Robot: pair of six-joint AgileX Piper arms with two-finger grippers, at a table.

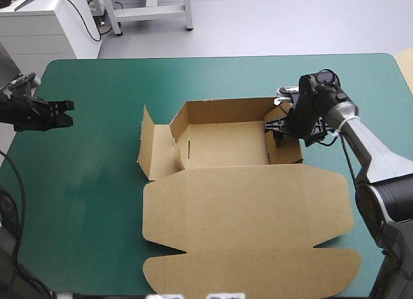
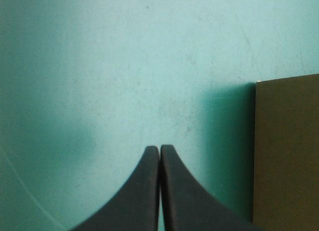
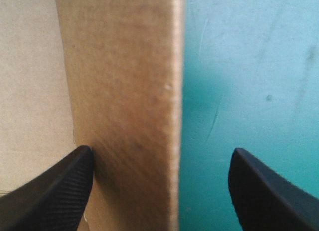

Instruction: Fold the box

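High view: brown box [image 1: 248,205] sits centre-right on the teal-green cover [image 1: 90,183]. It's matte board: tray section in the upper middle with far and right walls raised, left wall panel splayed outward, and the lid flat toward the lower edge with rounded flaps. Right gripper [image 1: 279,128] is at the tray's right wall. Left gripper [image 1: 64,112] is at mid-left of frame, over bare cover and well apart from the box. Left wrist view: smooth black fingers [image 2: 149,191] pressed together in one pointed arch, nothing held; a straight-edged brown board edge [image 2: 286,151] lies beside them, can't tell which piece. Right wrist view: jaws wide, straddling the upright box wall [image 3: 124,91], fibrous with a pale cut edge. One finely textured finger [image 3: 55,191] is on the tray-floor side, the other over the cover.
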